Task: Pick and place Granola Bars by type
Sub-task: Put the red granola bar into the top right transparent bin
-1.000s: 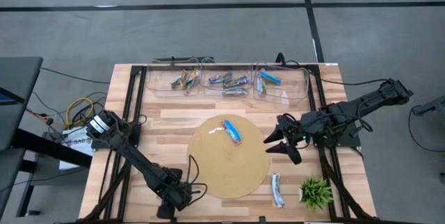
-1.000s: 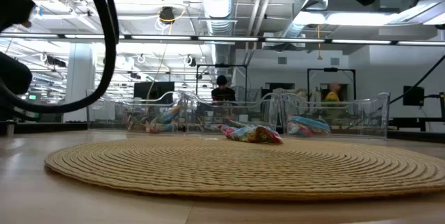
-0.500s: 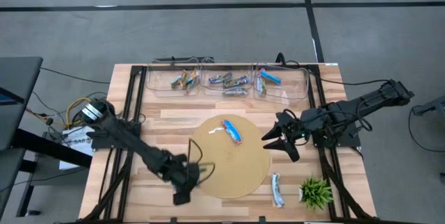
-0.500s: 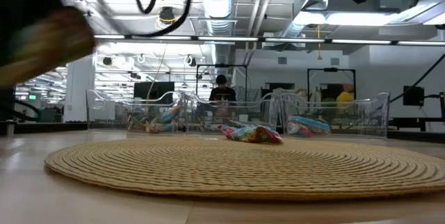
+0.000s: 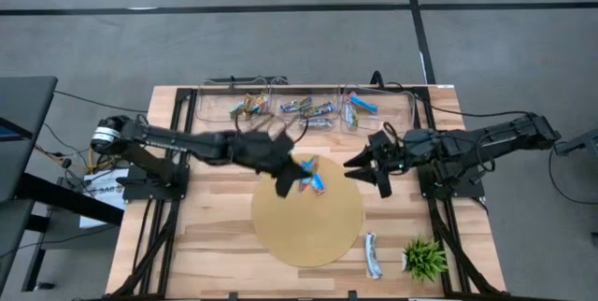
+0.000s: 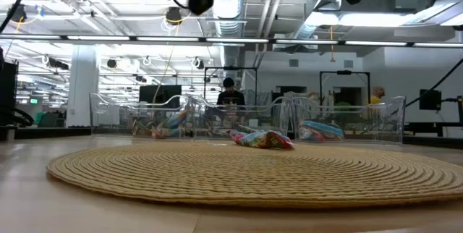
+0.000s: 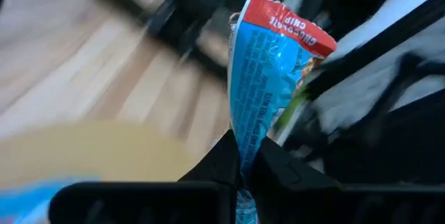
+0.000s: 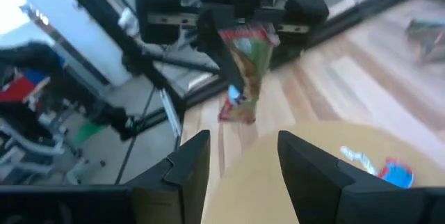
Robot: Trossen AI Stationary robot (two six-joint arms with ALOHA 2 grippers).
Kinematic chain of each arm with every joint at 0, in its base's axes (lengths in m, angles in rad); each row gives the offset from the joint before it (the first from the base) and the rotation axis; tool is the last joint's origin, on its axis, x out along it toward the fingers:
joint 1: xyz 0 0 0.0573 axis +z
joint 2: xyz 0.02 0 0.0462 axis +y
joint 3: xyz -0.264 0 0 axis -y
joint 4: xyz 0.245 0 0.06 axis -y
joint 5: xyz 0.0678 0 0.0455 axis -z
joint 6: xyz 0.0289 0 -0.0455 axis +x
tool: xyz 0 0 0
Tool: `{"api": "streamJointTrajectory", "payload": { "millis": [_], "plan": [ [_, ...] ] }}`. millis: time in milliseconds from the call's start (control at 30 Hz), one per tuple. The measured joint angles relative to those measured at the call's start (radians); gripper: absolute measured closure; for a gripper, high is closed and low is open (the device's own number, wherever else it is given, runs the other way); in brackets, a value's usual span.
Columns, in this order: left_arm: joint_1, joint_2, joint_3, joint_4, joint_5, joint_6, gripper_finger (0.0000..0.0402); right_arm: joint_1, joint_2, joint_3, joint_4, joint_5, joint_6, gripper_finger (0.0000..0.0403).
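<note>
My left gripper (image 5: 286,179) hovers over the far-left part of the round woven mat (image 5: 308,236), shut on a blue granola bar (image 7: 261,78) with a red end. The right wrist view shows that bar (image 8: 243,71) hanging under the left gripper. My right gripper (image 5: 359,166) is open and empty, raised over the mat's far-right edge. Another blue bar (image 5: 313,177) lies flat on the mat, also visible in the low view (image 6: 262,140). A silvery bar (image 5: 373,255) lies on the table near the plant. Three clear bins (image 5: 304,109) at the far edge hold sorted bars. My left gripper pinches the blue bar by one end (image 7: 243,165) between its two fingers, pointing more sideways than down. The bar is lifted clear and hangs below the fingers, its red-marked end (image 7: 285,26) free.
A small green plant (image 5: 425,257) stands at the near-right corner. The bins' clear walls (image 6: 347,121) rise along the far edge. Black frame rails (image 5: 177,151) run down both sides of the table. Bare wood lies near-left of the mat. People stand in the room behind.
My left arm has swung from the table's near-left corner up and toward the far edge and centre, carrying the blue bar lifted clear, and now reaches over the mat. My right gripper has moved slightly toward the far edge and left.
</note>
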Motion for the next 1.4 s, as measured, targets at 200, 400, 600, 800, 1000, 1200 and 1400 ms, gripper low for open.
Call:
{"api": "streamJointTrajectory", "payload": {
  "millis": [200, 400, 600, 800, 1000, 1200, 1400],
  "plan": [
    [0.063, 0.007, 0.001, 0.136, 0.035, 0.005, 0.0392, -0.071, 0.001, 0.000, 0.063, -0.004, 0.000, 0.0243],
    [0.071, 0.020, 0.001, 0.178, 0.044, 0.001, 0.0387, -0.118, 0.061, 0.006, 0.195, -0.059, 0.000, 0.0243],
    [0.069, 0.050, -0.001, 0.244, 0.082, -0.012, 0.0387, -0.125, 0.188, 0.085, 0.201, -0.089, -0.057, 0.0243],
    [0.064, 0.072, 0.007, 0.265, 0.091, -0.023, 0.0386, -0.125, 0.279, 0.183, 0.193, -0.090, -0.132, 0.0244],
    [0.063, 0.072, 0.008, 0.286, 0.094, -0.016, 0.0386, -0.125, 0.314, 0.249, 0.133, -0.091, -0.149, 0.0285],
    [0.064, 0.072, 0.008, 0.269, 0.082, -0.017, 0.0380, -0.125, 0.306, 0.251, 0.090, -0.089, -0.158, 0.0352],
    [0.070, 0.071, 0.008, 0.223, 0.055, -0.022, 0.0328, -0.125, 0.291, 0.251, 0.000, -0.086, -0.158, 0.0363]
  ]
}}
